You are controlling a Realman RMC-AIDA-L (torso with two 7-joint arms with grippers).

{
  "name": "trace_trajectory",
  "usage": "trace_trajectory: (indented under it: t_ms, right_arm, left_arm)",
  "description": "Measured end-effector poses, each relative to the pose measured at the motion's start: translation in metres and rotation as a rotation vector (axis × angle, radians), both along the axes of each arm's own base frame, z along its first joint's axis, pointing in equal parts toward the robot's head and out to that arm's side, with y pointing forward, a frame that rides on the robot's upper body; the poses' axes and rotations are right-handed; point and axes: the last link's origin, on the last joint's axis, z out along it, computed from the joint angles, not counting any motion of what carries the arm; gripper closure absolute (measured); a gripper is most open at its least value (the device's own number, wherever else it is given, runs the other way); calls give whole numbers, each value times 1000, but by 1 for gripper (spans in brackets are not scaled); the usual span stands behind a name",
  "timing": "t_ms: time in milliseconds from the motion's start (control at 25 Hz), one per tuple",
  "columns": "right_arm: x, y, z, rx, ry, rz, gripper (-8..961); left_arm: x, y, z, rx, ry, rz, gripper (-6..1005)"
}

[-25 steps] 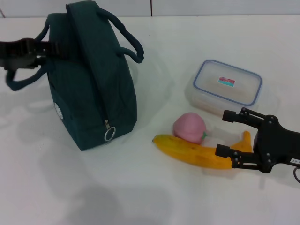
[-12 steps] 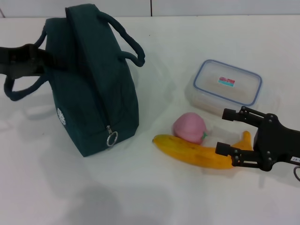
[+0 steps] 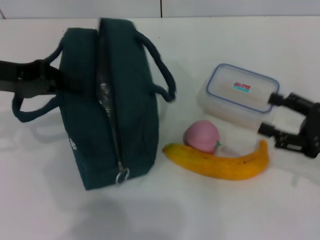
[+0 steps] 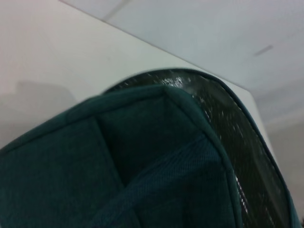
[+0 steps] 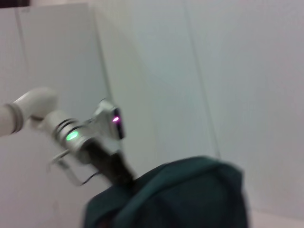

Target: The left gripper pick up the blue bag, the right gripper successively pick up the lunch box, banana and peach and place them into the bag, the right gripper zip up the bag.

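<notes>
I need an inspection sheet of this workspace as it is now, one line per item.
Surface: white table, bare around the items.
Job's things: blue bag with zipper partly open, foil lining showing; lunch box lid on; banana beside peach, touching.
Clutter: nothing seen.
Grippers: left pincer at the bag's left side, fingers hidden; right pincer open, beside the lunch box.
Cables: short black cable on the left arm.
Surroundings: pale wall behind the table.

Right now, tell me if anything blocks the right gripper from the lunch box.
Nothing visible does. The right gripper sits open right beside the lunch box. The banana and peach lie nearer the camera, off that path.
</notes>
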Motion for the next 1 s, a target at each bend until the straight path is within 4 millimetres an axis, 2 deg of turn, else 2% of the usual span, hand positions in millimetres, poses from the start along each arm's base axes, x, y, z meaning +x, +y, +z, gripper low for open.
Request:
trace_trajectory:
  t_ms: [160,280,600,760,1000]
  right_arm:
    - [8,3,11,60,49,-84,102]
    - [12,5,10,61,62,-140,103]
    - [45,10,13,76,213,-518,105]
    - [62,11,9,30,272,-702,109]
    - [62,20,-2,-74,329,-818,114]
  left_arm:
    - [0,-6,-2,-32,-23,12,950]
    - [-2,-8,-8,-53,-46,30,963]
    - [-2,-11,-11,-64,-84,25,963]
    - [0,-10,-10,-65,-82,16,963]
    - [3,-7,-12,-68,-63,-15,963]
